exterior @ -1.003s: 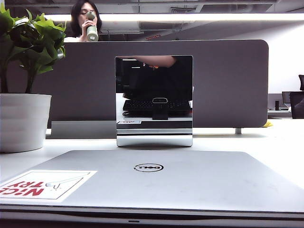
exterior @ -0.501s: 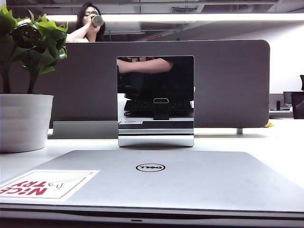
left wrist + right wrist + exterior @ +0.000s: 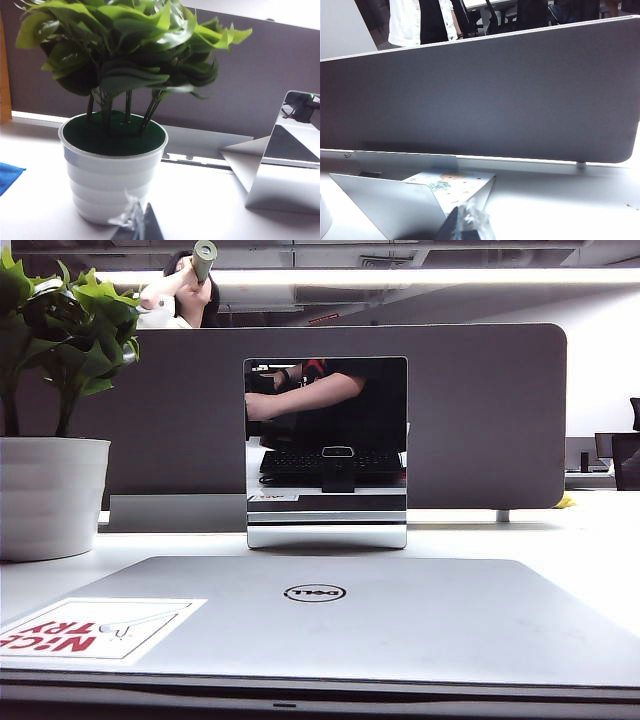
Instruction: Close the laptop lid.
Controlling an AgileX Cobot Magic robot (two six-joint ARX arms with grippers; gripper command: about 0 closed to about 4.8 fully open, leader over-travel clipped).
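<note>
1. Laptop lid (image 3: 330, 615) lies shut and flat on the white desk (image 3: 560, 550), silver Dell face up, red-lettered sticker (image 3: 100, 627) on its near left corner.
2. Small square mirror (image 3: 326, 450) stands just behind it, before the grey partition board (image 3: 480, 410).
3. White pot (image 3: 112, 172) at left holds a green leafy plant (image 3: 125, 50) set in dark green filler.
4. Left gripper (image 3: 135, 222) sits near the pot; right gripper (image 3: 467, 222) faces the partition. Only the tips show, and both are shut, holding nothing.

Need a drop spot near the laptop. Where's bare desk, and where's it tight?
Bare desk: right of the mirror, between the laptop lid and the partition board; also a narrower strip between lid and mirror base. Crowded: the left, with the potted plant. Left gripper sits by the pot, right gripper near the partition; both are shut and empty.
</note>
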